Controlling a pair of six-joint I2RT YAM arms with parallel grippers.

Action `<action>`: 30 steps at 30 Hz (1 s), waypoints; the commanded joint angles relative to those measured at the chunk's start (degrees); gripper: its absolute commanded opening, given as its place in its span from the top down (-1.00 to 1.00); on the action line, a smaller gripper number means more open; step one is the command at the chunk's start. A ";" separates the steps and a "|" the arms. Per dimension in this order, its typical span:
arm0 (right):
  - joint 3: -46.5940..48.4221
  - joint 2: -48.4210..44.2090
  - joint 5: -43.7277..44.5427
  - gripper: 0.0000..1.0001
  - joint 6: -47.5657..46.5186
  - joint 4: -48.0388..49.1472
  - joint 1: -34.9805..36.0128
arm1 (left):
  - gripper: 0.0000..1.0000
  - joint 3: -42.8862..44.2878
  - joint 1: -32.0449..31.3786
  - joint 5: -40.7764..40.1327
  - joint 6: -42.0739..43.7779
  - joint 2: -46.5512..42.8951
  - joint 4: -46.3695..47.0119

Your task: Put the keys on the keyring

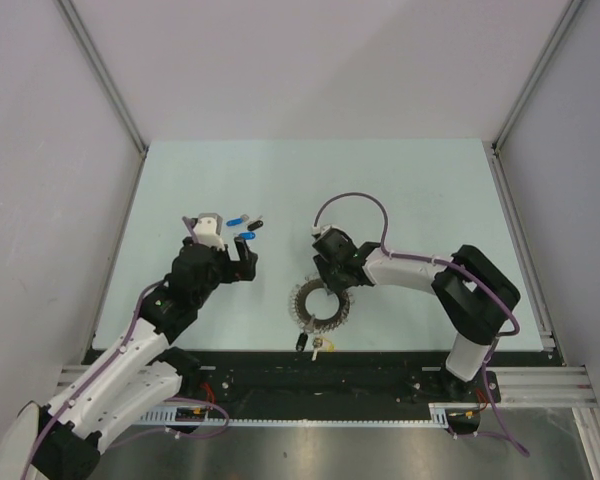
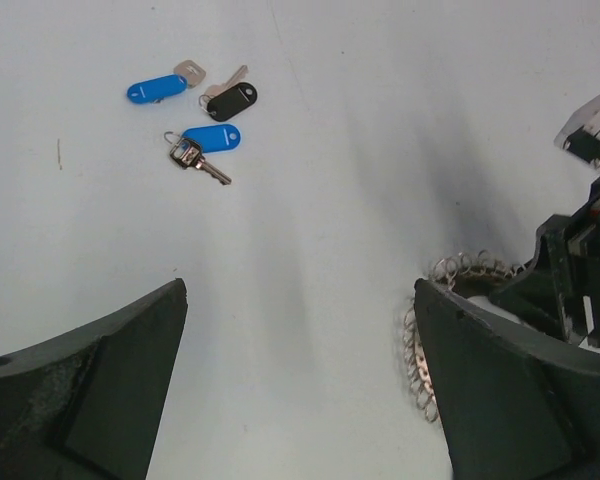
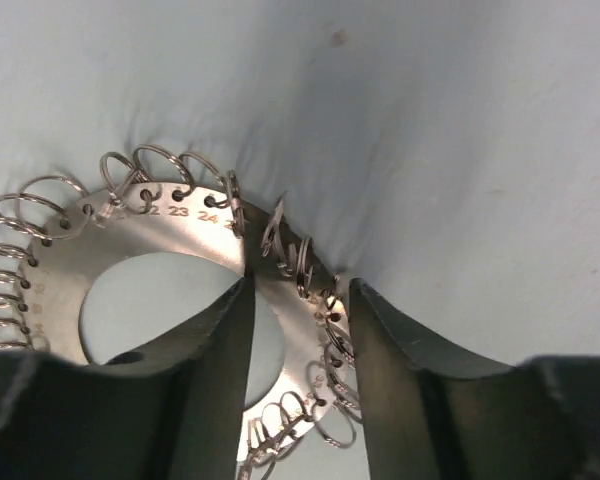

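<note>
The keyring (image 1: 320, 305) is a flat silvery metal disc with a hole and many small wire loops round its edge, lying at the table's near middle. My right gripper (image 1: 330, 283) is at its far edge. In the right wrist view my right gripper (image 3: 302, 300) straddles the keyring's band (image 3: 170, 240), one finger in the hole and one outside, closing on it. Loose keys lie further back: two blue (image 2: 157, 89) (image 2: 212, 138) and one black (image 2: 231, 101). My left gripper (image 2: 300, 380) is wide open and empty, just short of them (image 1: 238, 262).
Two more small keys, one black (image 1: 301, 342) and one yellowish (image 1: 318, 345), lie at the table's front edge below the keyring. The keyring's looped edge (image 2: 418, 350) shows beside my left gripper's right finger. Grey walls and metal rails bound the table.
</note>
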 commanded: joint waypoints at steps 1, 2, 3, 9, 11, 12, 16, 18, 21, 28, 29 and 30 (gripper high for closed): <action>0.93 3.02 0.66 0.22 -0.20 -0.10 -5.19 | -1.00 1.61 1.06 -1.84 1.65 -0.41 1.12; 0.85 3.28 0.66 0.40 -0.29 -0.18 -6.07 | -1.00 1.52 1.24 -1.84 1.74 -0.32 1.21; 0.85 3.37 0.40 0.47 -0.37 -0.10 -8.17 | -1.00 1.52 1.41 -1.66 1.92 -0.06 1.56; 0.85 5.13 -1.45 0.60 0.77 -0.10 -17.76 | -0.99 1.52 3.87 0.80 2.01 0.73 2.44; 0.85 5.05 -2.50 0.59 1.38 0.69 -21.19 | -1.00 1.43 4.93 1.76 1.92 0.91 2.61; 0.85 4.70 -4.33 0.56 1.64 0.96 -21.81 | -1.00 1.52 5.28 1.85 1.92 0.82 2.61; 0.85 0.48 -8.39 -0.03 2.96 3.06 -24.53 | -1.00 1.87 7.03 1.59 2.09 0.47 2.00; 0.85 -3.19 -9.27 -0.19 3.84 4.03 -26.20 | -1.00 2.31 7.56 -0.15 1.75 0.30 1.56; 0.67 -9.16 -7.45 -0.37 4.63 4.30 -30.68 | -1.00 3.10 8.44 -2.35 3.40 -0.49 1.30; -3.97 -28.75 8.55 -1.00 2.44 3.59 -38.51 | -1.00 4.07 8.53 -20.87 5.08 -6.29 3.04; -5.12 -31.58 12.31 -0.99 2.35 4.12 -38.86 | -1.00 3.11 8.45 -22.30 5.95 -7.51 3.92; -6.78 -34.04 13.56 -0.99 1.74 4.82 -39.73 | -1.00 2.67 8.44 -23.71 6.74 -9.96 4.80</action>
